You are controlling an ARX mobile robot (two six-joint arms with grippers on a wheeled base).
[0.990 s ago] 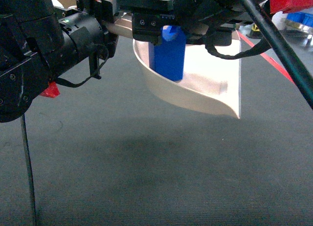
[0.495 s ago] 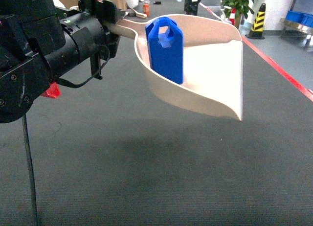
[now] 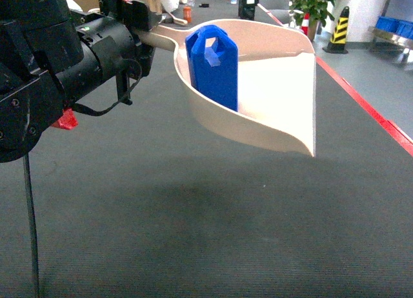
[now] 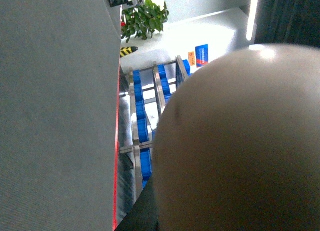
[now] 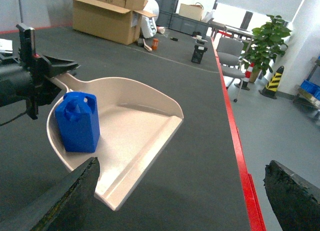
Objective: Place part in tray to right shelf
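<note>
Dark grey tabletop [image 3: 213, 233] spans below. Pale beige plastic dustpan-shaped tray [image 3: 277, 98] is held off tabletop by its handle in L tool [image 3: 139, 37], clamped on handle. Small bright blue plastic block part [image 3: 213, 66] stands upright inside tray, against rear wall. R tool [image 5: 180, 201]: fingers spread, holding nothing.

Left gripper [image 3: 145, 37] clamped — right gripper [image 5: 182, 191] agape

No writing can be read anywhere. The blue and orange placards [image 4: 199, 55] on the white far wall, seen from the left wrist, are too blurred to make out, and the brown cardboard boxes [image 5: 107, 16] show no legible print.
</note>
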